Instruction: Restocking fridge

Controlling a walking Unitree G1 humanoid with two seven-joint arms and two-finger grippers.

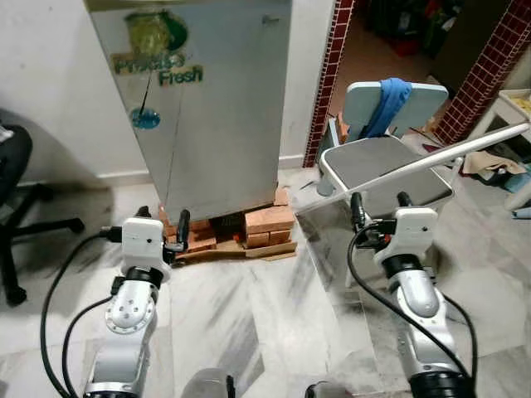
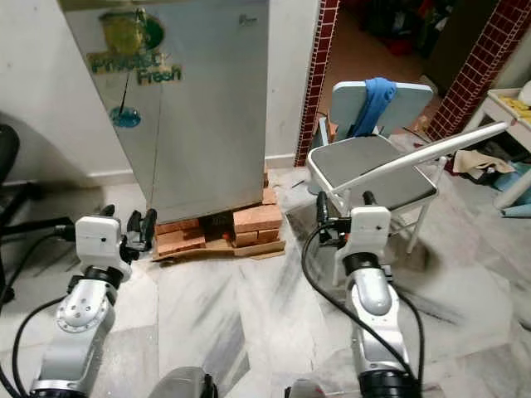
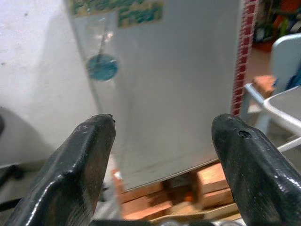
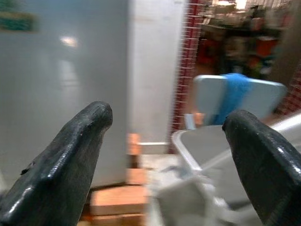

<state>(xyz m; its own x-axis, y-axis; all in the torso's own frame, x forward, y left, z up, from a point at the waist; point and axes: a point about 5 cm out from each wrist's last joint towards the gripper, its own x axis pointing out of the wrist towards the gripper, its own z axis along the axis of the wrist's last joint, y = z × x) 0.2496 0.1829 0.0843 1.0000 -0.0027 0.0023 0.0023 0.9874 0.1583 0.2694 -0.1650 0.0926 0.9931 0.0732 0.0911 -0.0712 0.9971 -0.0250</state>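
So the biggest thing here is the fridge (image 1: 207,108), a silver one with its door closed, standing against the white wall straight ahead and a bit to the robot's left, with a green "Fresh" sticker (image 1: 158,58) up near the top of the door. It's propped up on a stack of bricks (image 1: 249,228) that sit on a flat piece of cardboard on the marble floor (image 1: 249,323). Just to the right of the fridge there's a red brick pillar, and in front of that a light blue chair (image 1: 386,162) with a grey seat and a blue cloth (image 1: 388,104) draped over its backrest. The edge of a black office chair (image 1: 25,207) pokes in on the far left. Both arms are held out low in front of the robot, nothing in either one. The left gripper (image 3: 162,155) has its fingers spread wide apart and is aimed at the lower part of the fridge door, still well short of it. The right gripper (image 4: 167,160) is spread apart too, pointing at the gap between the fridge and the chair, near the chair's front corner.
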